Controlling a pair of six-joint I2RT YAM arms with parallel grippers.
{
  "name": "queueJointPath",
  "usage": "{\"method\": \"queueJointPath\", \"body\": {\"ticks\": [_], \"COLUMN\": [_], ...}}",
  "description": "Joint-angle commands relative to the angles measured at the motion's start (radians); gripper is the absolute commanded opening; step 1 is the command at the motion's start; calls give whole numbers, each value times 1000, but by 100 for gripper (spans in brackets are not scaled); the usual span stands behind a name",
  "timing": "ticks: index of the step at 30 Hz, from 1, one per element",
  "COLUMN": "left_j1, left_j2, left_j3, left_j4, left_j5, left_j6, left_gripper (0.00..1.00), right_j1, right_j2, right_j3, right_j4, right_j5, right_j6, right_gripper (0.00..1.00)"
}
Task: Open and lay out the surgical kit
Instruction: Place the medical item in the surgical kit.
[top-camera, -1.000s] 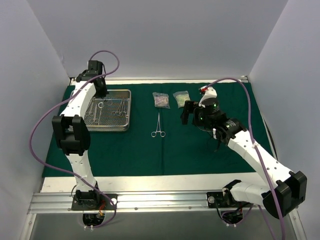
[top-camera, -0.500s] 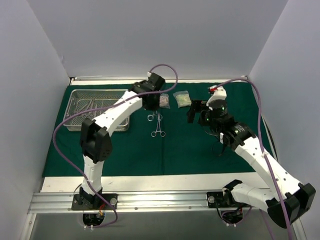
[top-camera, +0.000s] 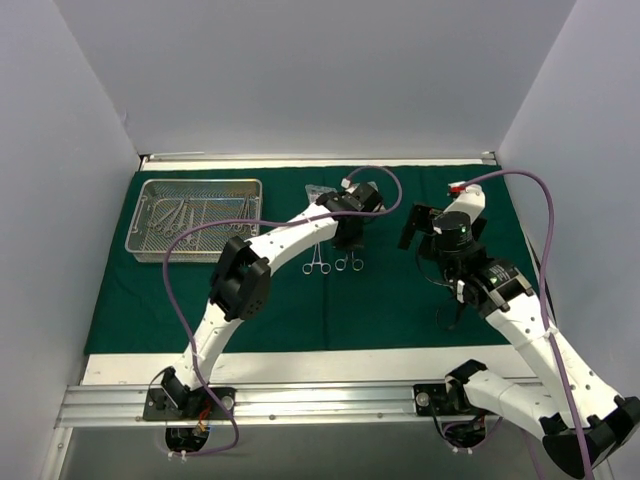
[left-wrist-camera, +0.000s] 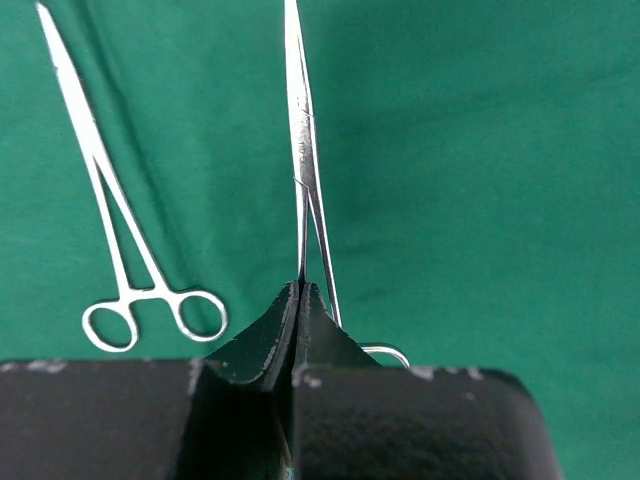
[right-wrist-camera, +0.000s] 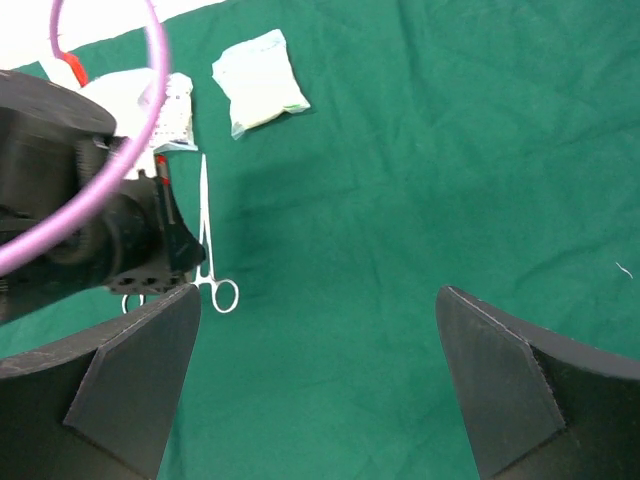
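1. Top view: a second ago the left arm was over the mesh tray (top-camera: 135, 250). It now stretches to the middle of the green cloth (top-camera: 400, 310) on the bench. The left pincer (top-camera: 349, 246) is pressed together on the held clamp (top-camera: 350, 263). That clamp's rings sit just beside the loose clamp (top-camera: 317, 264), which lay alone before. The right pincer (top-camera: 418, 226) has drawn back to the right. Its fingers are spread and empty, well apart from both clamps. More clamps lie in the tray.
2. Left wrist: the pincer pinches the held clamp by its shanks, just above the rings, with the tips pointing away. The loose clamp lies flat on the cloth to the left, not touching.
3. Right wrist: the wide-spread fingers frame bare cloth. The held clamp and the left pincer are ahead on the left. Beyond them lie the pale pouch (right-wrist-camera: 262, 80) and the second pouch (right-wrist-camera: 172, 100), which is partly hidden.
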Motion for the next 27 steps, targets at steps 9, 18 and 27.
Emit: {"method": "queueJointPath", "body": {"ticks": [9, 18, 27], "left_j1": [-2, 2, 6], "left_j2": [86, 118, 147], "left_j3": [90, 100, 119], "left_j4": [32, 46, 44], "left_j5": [-67, -80, -91], "left_j6": [-56, -33, -1], "left_gripper": [2, 2, 7], "right_j1": [-7, -7, -7], "right_j2": [-15, 2, 5], "right_j3": [-6, -11, -17], "right_j4": [-19, -6, -2], "right_j5": [17, -7, -18], "right_j6": [3, -3, -6], "right_gripper": [100, 99, 99]}}
